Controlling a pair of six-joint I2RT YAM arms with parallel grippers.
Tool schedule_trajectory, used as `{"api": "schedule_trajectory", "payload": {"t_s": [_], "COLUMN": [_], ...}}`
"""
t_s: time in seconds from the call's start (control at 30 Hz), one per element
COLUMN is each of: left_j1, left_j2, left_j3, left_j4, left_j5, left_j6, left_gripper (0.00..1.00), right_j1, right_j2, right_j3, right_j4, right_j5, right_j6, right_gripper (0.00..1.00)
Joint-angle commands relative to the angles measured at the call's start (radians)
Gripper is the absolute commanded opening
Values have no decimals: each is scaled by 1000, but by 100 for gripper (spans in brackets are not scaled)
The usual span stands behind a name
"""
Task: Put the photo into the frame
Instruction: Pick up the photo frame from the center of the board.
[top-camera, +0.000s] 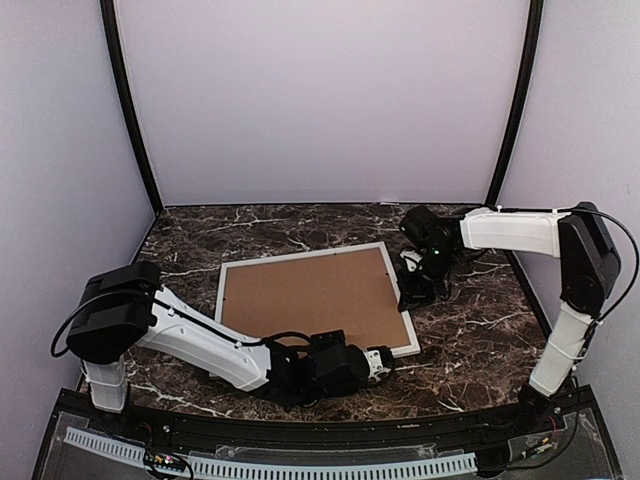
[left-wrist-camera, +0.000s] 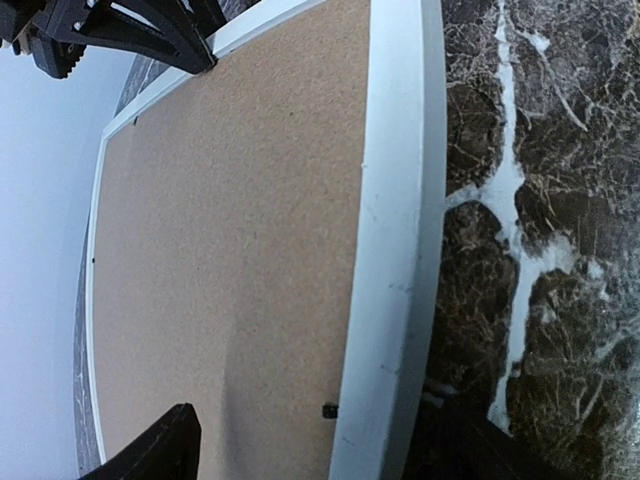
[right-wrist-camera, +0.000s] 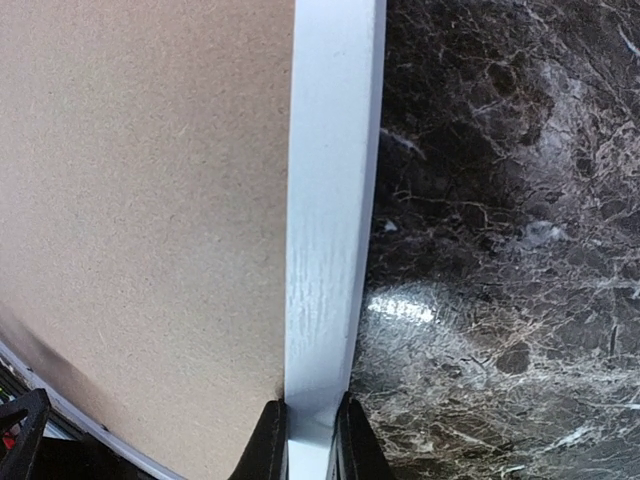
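Frame (right-wrist-camera: 330, 200) is lying flat around mid-table (top-camera: 480, 330), back side up, with a brown cardboard sheet (top-camera: 310, 295) sitting inside the rails. The photo isn't showing in any view. It may be lying under the cardboard, can't tell.

Right gripper (right-wrist-camera: 308, 445) is pinching the frame's right rail, jaws closed down to the rail's width, a finger on each side of it. Left gripper (left-wrist-camera: 320, 455) is sitting at the frame's near-right corner with jaws spread wide, straddling the rail and gripping nothing.

Handling, my read:
- The frame is looking stiff and light, and the rails are looking like the only real hold. They're thin and smooth-painted, so a pinch could be slipping.
- The polished marble is probably letting the frame slide under a sideways push, so one side wants pinning.
- The cardboard is sitting flush inside the rails, so I'm expecting it to need lifting by an edge or corner.

No brands, labels or readable writing are showing anywhere.
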Motion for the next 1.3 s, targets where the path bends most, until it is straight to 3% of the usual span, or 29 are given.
{"api": "schedule_trajectory", "payload": {"t_s": [0.0, 0.17, 0.47, 0.73, 1.0, 1.17, 1.27], "left_j1": [-3, 4, 8, 7, 11, 15, 19], "left_j2": [23, 23, -3, -77, -152, -213, -263], "left_j3": [-23, -35, -21, 1, 53, 123, 178], "left_j4": [-4, 17, -2, -46, -129, -213, -265], "left_j5": [-84, -92, -71, -85, -101, -125, -121], "left_j6": [53, 63, 76, 98, 150, 205, 254], "left_gripper": [83, 77, 46, 34, 20, 4, 0], "right_j1": [7, 6, 6, 2, -43, -104, -146], "right_j2": [-64, -83, -75, -81, -120, -157, -169], "right_j3": [9, -15, -14, 38, 167, 271, 351], "right_j4": [-1, -3, -16, -67, -178, -247, -288], "right_j5": [-79, -81, -78, -55, 5, 44, 60], "right_j6": [3, 6, -4, -22, -54, -76, -94], "right_gripper": [0, 0, 0, 22, 28, 30, 31]}}
